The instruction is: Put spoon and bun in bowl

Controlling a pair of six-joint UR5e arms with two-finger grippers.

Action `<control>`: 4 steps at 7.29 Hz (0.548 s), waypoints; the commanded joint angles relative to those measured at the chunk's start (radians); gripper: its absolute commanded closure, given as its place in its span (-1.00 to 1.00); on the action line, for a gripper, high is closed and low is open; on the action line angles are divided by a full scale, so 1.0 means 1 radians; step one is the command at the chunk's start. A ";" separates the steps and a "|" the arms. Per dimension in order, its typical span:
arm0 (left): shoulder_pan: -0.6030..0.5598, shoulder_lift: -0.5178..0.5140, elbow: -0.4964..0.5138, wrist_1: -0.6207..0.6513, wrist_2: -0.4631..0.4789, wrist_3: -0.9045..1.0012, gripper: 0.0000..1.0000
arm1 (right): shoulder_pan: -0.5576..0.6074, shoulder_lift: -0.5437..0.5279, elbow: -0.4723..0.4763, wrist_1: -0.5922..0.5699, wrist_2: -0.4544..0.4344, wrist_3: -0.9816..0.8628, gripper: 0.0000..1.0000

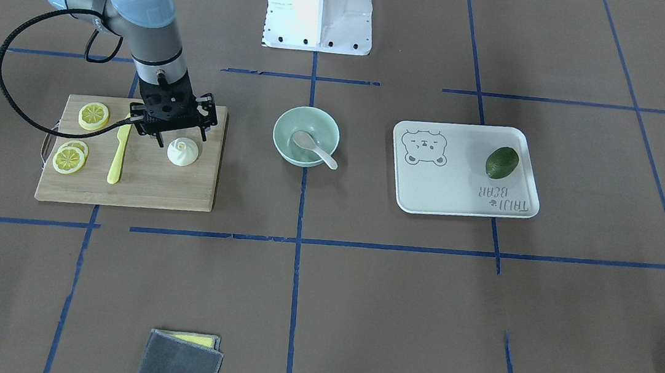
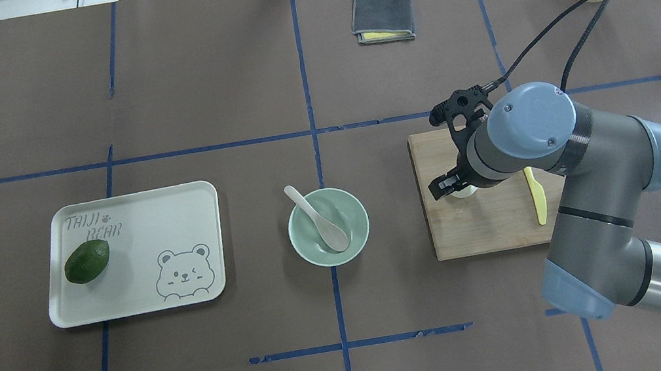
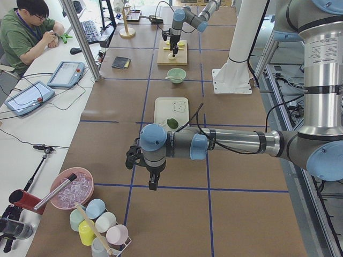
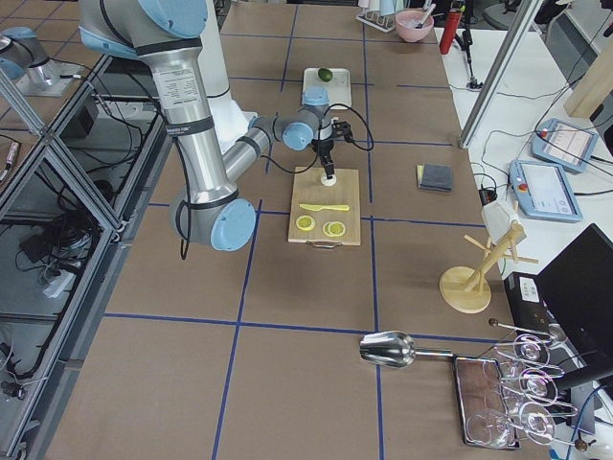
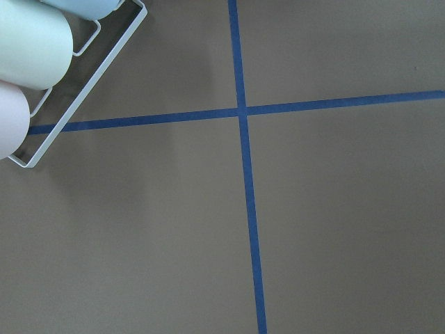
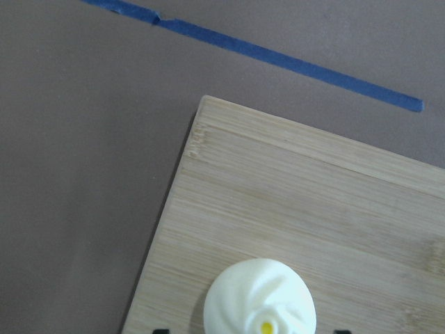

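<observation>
The cream-white bun (image 1: 182,152) sits on the wooden cutting board (image 1: 141,188). My right gripper (image 1: 181,138) hangs open just above it, fingers on either side of the bun and apart from it. In the right wrist view the bun (image 6: 261,299) fills the bottom centre. In the overhead view the arm hides most of the bun (image 2: 464,193). The off-white spoon (image 1: 313,149) lies in the mint-green bowl (image 1: 290,121), its handle over the rim. My left gripper (image 3: 152,182) hovers over bare table far from these things; I cannot tell if it is open.
Lemon slices (image 1: 93,115) and a yellow knife (image 1: 119,155) also lie on the board. A white bear tray (image 1: 456,187) holds an avocado (image 1: 502,162). A grey cloth (image 1: 180,363) lies near the front edge. A cup rack (image 5: 42,76) is beside my left gripper.
</observation>
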 commanded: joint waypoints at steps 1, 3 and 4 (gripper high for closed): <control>0.000 0.000 -0.004 -0.002 0.000 -0.001 -1.00 | -0.012 0.001 -0.017 0.000 -0.011 0.001 -0.08; 0.000 0.000 -0.006 0.000 0.000 -0.001 -1.00 | -0.010 0.001 -0.017 -0.002 -0.011 -0.001 0.99; 0.000 -0.001 -0.004 0.000 0.000 -0.001 -1.00 | -0.010 0.007 -0.016 0.000 -0.011 0.001 1.00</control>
